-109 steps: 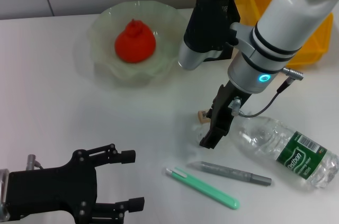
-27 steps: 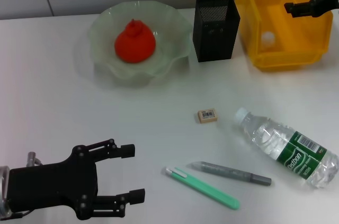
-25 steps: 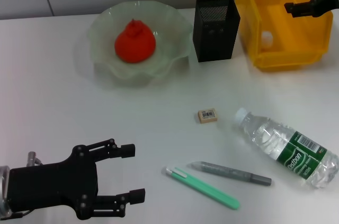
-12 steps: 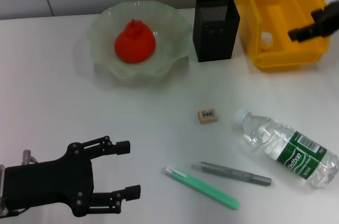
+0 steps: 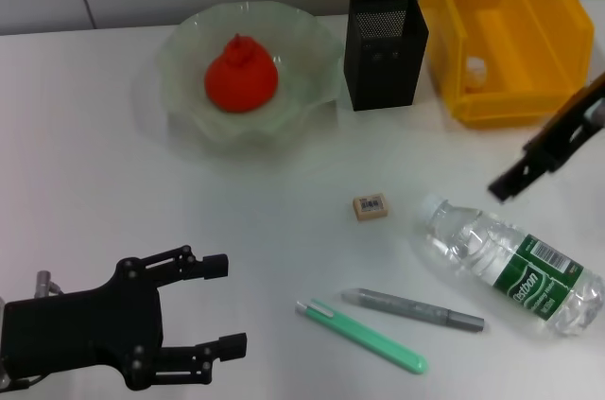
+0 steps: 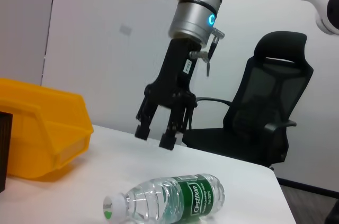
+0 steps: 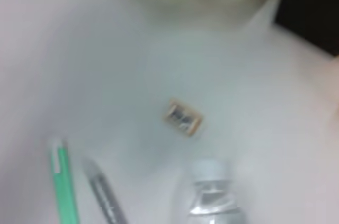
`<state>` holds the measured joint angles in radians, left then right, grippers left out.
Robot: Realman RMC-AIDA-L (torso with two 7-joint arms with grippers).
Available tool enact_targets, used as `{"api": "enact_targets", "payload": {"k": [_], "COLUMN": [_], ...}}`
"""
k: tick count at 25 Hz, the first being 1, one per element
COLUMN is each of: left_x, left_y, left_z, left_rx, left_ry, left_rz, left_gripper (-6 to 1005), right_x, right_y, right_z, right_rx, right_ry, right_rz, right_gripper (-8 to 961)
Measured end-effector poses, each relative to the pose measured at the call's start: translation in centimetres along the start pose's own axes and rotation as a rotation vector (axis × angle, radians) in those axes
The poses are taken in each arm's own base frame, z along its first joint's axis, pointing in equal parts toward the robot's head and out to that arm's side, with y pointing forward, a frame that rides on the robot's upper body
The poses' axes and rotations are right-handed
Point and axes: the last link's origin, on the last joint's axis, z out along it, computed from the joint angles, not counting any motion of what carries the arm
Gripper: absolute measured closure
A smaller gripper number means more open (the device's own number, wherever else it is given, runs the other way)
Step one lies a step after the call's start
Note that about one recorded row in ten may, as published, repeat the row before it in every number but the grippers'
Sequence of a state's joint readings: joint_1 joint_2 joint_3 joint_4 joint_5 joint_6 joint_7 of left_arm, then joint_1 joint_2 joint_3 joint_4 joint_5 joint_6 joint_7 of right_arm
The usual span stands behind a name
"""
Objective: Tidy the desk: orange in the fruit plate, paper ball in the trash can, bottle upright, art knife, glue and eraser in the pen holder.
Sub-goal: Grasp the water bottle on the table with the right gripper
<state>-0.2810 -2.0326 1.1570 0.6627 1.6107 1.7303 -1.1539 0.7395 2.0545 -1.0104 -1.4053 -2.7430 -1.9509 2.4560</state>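
The orange (image 5: pixel 241 74) sits in the pale green fruit plate (image 5: pixel 180 50). A small white paper ball (image 5: pixel 475 69) lies in the yellow bin (image 5: pixel 529 102). The clear bottle (image 5: pixel 510 263) lies on its side; it also shows in the left wrist view (image 6: pixel 169 200). The eraser (image 5: pixel 370 206), green art knife (image 5: pixel 359 336) and grey glue stick (image 5: pixel 414 309) lie on the table. The black pen holder (image 5: pixel 383 36) stands behind them. My right gripper (image 5: pixel 510 178) hangs open and empty above the bottle's cap end, seen from the left wrist (image 6: pixel 155 135). My left gripper (image 5: pixel 208 310) rests open at front left.
The right wrist view shows the eraser (image 7: pixel 183 117), art knife (image 7: pixel 63 176), glue stick (image 7: pixel 103 192) and bottle cap (image 7: pixel 212 173) below it. A black office chair (image 6: pixel 265 123) stands beyond the table's right edge.
My right gripper has moved from over the yellow bin forward towards the bottle. The left gripper has barely shifted.
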Motion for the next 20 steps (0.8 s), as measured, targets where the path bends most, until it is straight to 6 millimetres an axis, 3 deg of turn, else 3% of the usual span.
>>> {"api": "enact_targets", "payload": {"k": [20], "left_x": [-0.3], "left_y": [0.2], "left_z": [-0.4], "left_rx": [0.009], "left_ry": [-0.001], "left_rz": [-0.009], "left_gripper": [139], "right_x": [-0.8], "right_y": [2.1], "right_z": [4.8], "right_rx": [0.043], "right_ry": [0.216], "right_rz": [-0.013], "right_gripper": [156]}}
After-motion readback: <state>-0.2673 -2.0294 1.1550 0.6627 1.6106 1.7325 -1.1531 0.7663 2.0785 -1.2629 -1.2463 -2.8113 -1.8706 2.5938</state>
